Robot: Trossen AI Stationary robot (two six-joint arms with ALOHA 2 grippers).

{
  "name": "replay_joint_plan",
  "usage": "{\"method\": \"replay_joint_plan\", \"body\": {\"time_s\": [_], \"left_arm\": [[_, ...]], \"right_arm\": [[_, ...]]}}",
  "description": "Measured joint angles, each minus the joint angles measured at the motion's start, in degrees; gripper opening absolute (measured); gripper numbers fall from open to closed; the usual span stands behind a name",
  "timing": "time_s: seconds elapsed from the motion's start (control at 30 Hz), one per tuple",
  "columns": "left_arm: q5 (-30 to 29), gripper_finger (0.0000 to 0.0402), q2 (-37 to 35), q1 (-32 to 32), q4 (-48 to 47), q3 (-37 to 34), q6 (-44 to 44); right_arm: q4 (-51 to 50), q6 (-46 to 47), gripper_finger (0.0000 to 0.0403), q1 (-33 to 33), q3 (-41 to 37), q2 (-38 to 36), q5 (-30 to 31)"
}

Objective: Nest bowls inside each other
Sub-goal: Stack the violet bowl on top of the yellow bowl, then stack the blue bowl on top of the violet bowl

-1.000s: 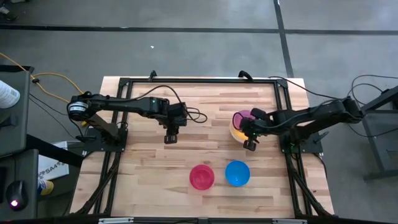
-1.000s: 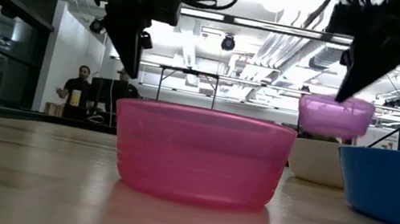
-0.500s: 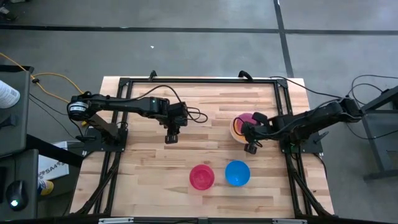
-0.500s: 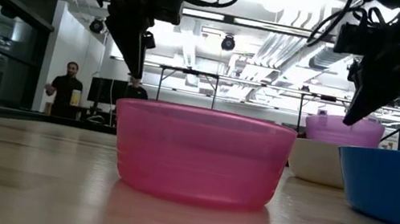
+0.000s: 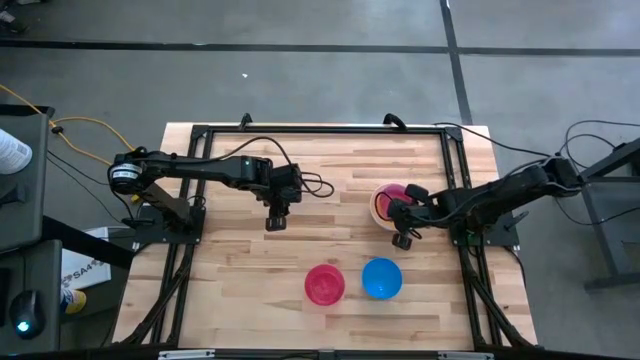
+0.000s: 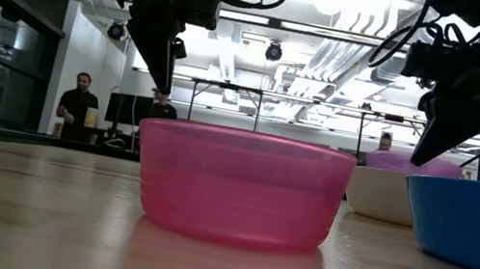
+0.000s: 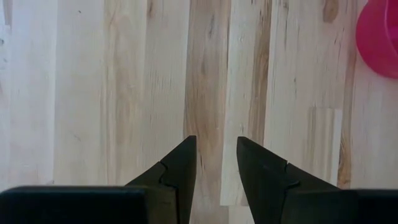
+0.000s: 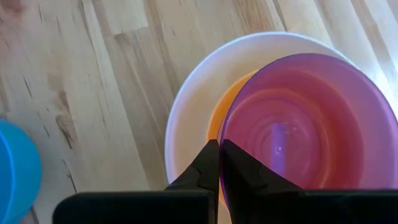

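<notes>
From above: right gripper (image 5: 403,223) at the stack, purple bowl (image 5: 397,193) going into white bowl (image 5: 379,210). Pink-red bowl (image 5: 324,284) and blue bowl (image 5: 381,278) sit loose near the front, not yet nested.

Table level: purple rim barely shows above white.

Left wrist: left gripper (image 7: 216,163) spread, over bare table (image 7: 124,93).

Right wrist: fingers pressed together on purple rim; yellow bowl (image 8: 219,115) underneath. Two of five nested, I'd say.

purple bowl (image 8: 311,130) is being lowered into yellow bowl (image 8: 217,121) inside white bowl (image 8: 186,124); pink-red bowl (image 5: 324,284) and blue bowl (image 5: 382,279) side by side, apart, upright.
</notes>
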Motion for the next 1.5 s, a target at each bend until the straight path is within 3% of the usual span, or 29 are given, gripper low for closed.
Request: {"method": "replay_joint_plan", "body": {"time_s": [0.93,1.5], "left_arm": [[-0.09,0.0116,0.02,0.0,0.02,0.0,-1.11],[-0.09,0.0116,0.02,0.0,0.02,0.02,-1.11]], "right_arm": [[5.66,-0.69,0.0005,-0.04,-3.42,0.02,-3.12],[6.56,-0.86,0.0093,-0.04,-3.4,0.04,-3.2]]}}
